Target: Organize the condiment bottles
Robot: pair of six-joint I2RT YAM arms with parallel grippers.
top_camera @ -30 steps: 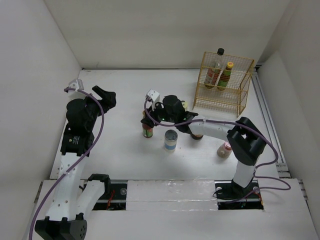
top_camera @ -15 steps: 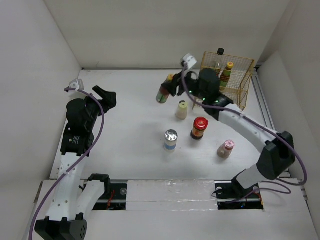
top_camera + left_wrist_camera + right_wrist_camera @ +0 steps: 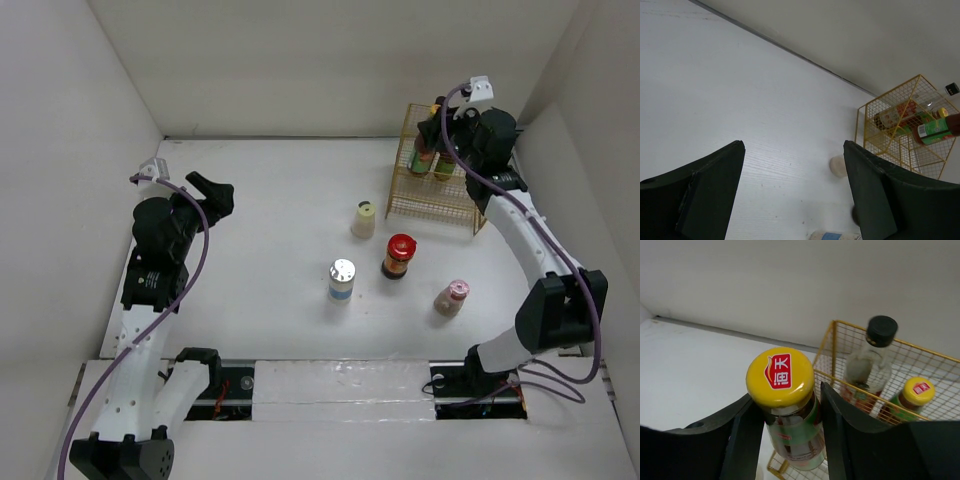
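Bottle (image 3: 781, 375) with a yellow cap sat clamped in my right hand (image 3: 790, 445) at the far-right wire rack (image 3: 440, 205); my left hand (image 3: 792, 195) was spread apart over the desk (image 3: 740, 100).

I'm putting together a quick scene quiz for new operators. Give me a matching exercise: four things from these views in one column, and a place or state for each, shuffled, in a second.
Column 1
1. left gripper
2. right gripper
3. black-capped bottle
4. pink-capped bottle

Column 2
A. standing in the yellow wire rack
B. jaws open, nothing between them
C. standing on the table, the bottle closest to the right arm's base
D. jaws closed on a yellow-capped bottle

Pairs: 1-B, 2-D, 3-A, 4-C
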